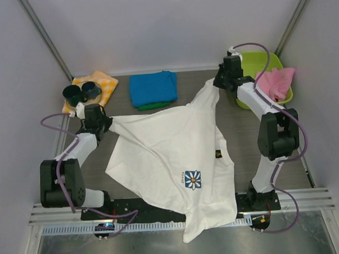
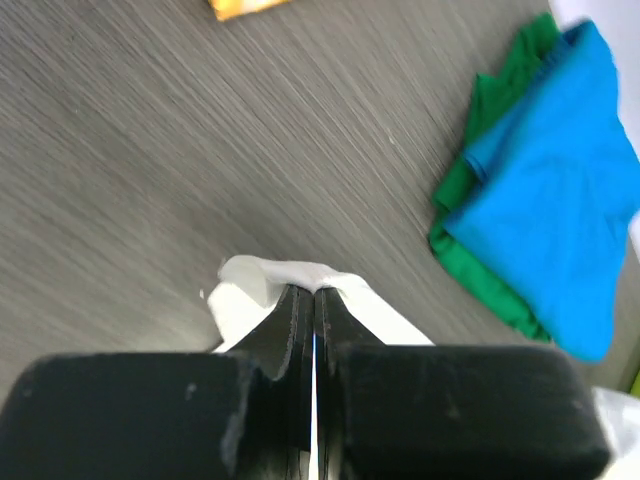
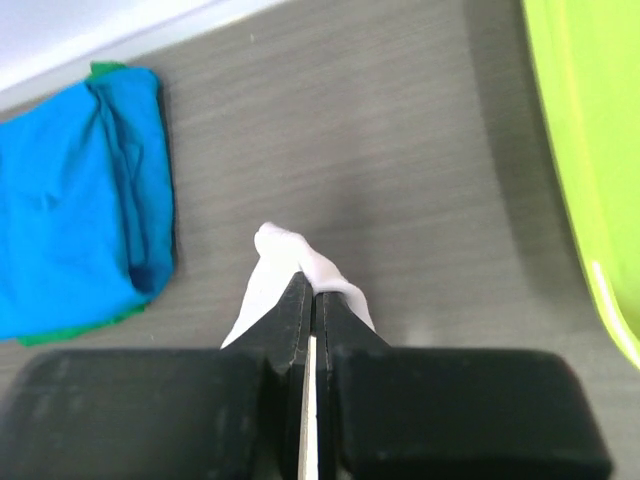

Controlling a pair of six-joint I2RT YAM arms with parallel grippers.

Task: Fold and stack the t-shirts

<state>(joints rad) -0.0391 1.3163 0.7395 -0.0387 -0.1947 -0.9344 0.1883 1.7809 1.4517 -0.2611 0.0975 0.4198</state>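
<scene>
Bright and even from overhead in the top view; soft, pale shadows beneath the white t-shirt on the table; dull sheen along the near metal strip; left wrist view smeared with motion blur over grain and blue t-shirt; black fingers out of focus; right wrist view crisper, thin glare on the green bin.

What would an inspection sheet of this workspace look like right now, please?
Surface: grey wood-grain tabletop, partly covered.
Job's things: large white cotton t-shirt with blue daisy print stretched between both arms, sleeve over the near edge; folded turquoise-blue t-shirt stacked on green t-shirt at the back.
Clutter: orange-and-white checked cloth bearing two black round containers; lime-green plastic tub holding pink fabric.
Grippers: left gripper and right gripper each shut on the white t-shirt.
Cables: purple cables looped along both arms.
Surroundings: plain pale walls.
</scene>
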